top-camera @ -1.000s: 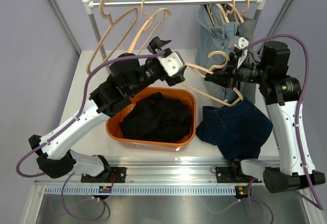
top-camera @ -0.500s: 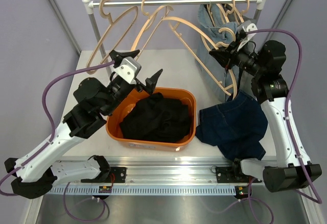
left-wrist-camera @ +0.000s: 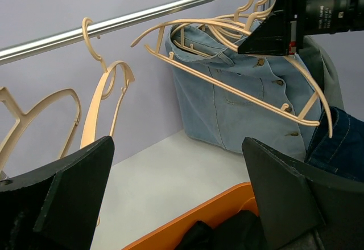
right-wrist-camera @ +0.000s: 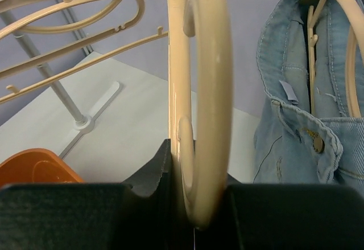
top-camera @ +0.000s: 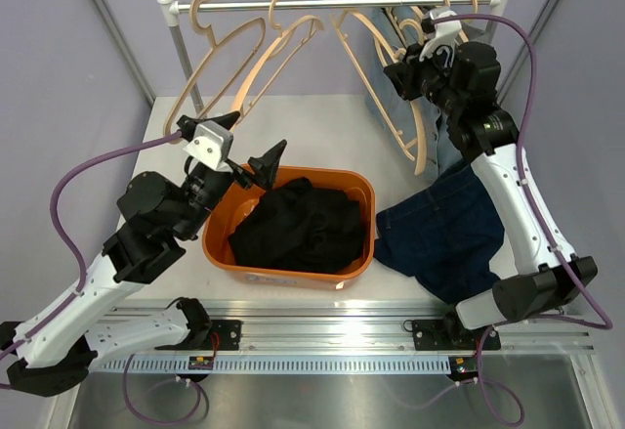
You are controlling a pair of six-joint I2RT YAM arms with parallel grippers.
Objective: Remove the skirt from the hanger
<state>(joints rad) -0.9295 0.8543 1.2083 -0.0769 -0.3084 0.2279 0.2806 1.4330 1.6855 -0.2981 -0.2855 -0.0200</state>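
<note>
R tool clenched on hanger, high behind orange basket. L tool released, over basket's left rim. Dk-blue skirt on worktop, just right of basket.

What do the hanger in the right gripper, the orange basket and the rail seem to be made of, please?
The hanger looks like smooth, matte pale wood or wood-toned plastic; no clear grain shows. The orange basket seems moulded plastic, its rounded rim slightly glossy. The rail appears to be polished metal, given its bright reflective streak.
</note>
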